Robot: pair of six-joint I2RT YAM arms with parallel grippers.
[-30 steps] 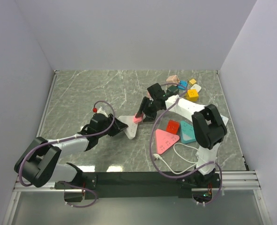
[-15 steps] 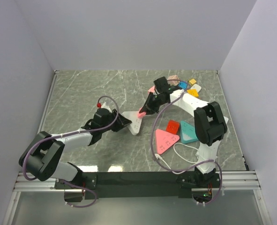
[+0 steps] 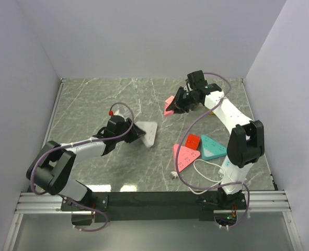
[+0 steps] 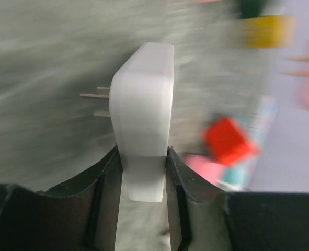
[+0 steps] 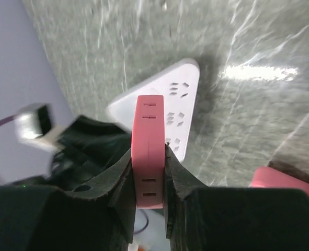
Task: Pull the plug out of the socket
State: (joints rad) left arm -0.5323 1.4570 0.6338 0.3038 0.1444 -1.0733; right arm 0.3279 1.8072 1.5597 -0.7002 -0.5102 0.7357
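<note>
Plug (image 3: 169, 107), pink plastic (slotted edge), apart from white triangular socket (image 3: 147, 133)

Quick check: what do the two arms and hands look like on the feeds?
The left arm and right arm share white links and bulky black joints, each trailed by a purple cable. The left hand and right hand are black with two thick fingers. A small red knob sits by the left wrist.

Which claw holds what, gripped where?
Left claw pinches the white triangular adapter across its faces near one end; right claw pinches the pink adapter likewise.
</note>
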